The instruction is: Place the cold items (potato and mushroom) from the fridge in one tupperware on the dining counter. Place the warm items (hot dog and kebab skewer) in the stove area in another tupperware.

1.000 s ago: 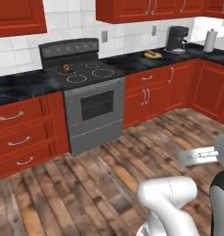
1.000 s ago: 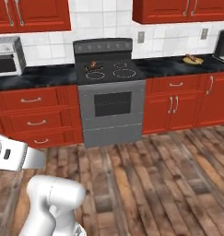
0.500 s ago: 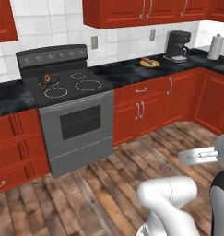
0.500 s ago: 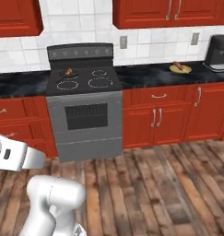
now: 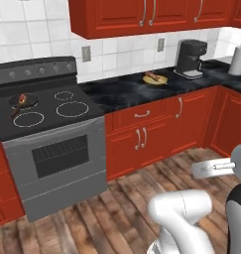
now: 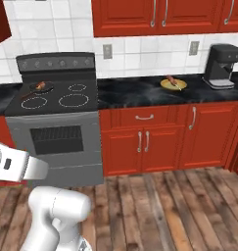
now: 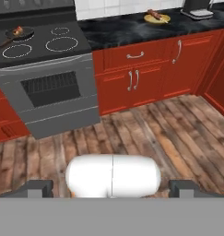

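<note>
A small dark pan (image 5: 22, 101) sits on the stove's back left burner with a reddish hot dog (image 5: 23, 98) in it; the hot dog (image 6: 40, 86) (image 7: 17, 31) looks the same from the other side and from the hand. Right of the stove, a yellow plate (image 5: 155, 79) on the black counter carries the kebab skewer (image 5: 152, 76) (image 6: 171, 80) (image 7: 155, 14). My gripper (image 7: 112, 189) is open, its fingertips (image 7: 39, 188) far apart with nothing between them. It hangs over the wooden floor, well short of the stove and counter.
The grey stove (image 6: 59, 127) has an oven door below its top. Red cabinets (image 6: 150, 139) run under the black counter (image 6: 140, 90). A black coffee machine (image 5: 190, 58) stands at the counter's right, with a paper towel roll (image 5: 238, 59) beyond it. Upper cabinets (image 5: 142, 17) hang above.
The whole picture has shifted: the base has driven closer and to the right, so the stove now sits further left and the plate and coffee machine look larger.
</note>
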